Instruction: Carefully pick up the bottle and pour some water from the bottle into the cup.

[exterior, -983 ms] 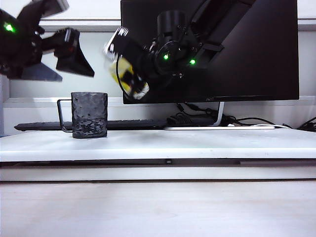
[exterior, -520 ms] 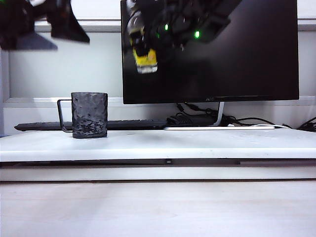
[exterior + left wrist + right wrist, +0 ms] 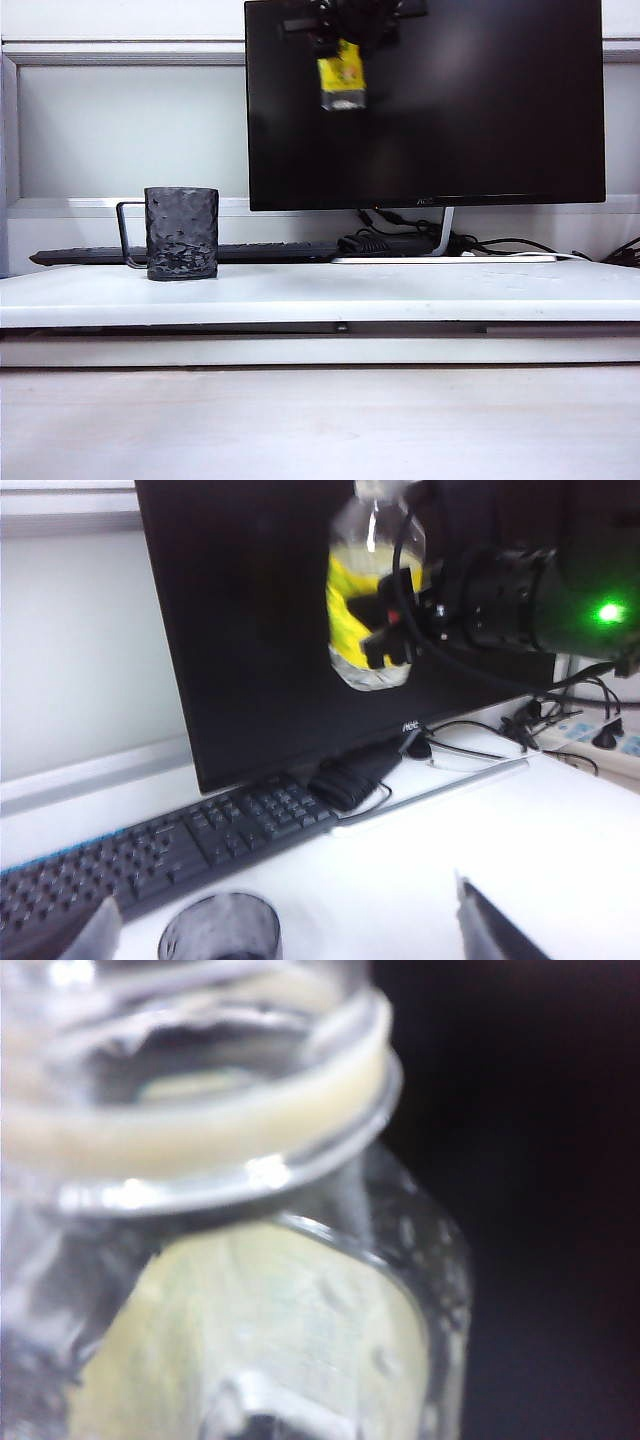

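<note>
Moved: left jaws gone up out of the exterior view, spread, empty, above cup | cup upright on surface | right jaws pinching bottle, lifted, upright before monitor | risk: uncapped bottle slops if jerked

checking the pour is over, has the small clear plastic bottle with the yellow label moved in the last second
Yes. The small clear plastic bottle with the yellow label rose and shifted right against the black monitor, from tilted near its lower left corner to its top edge.
</note>
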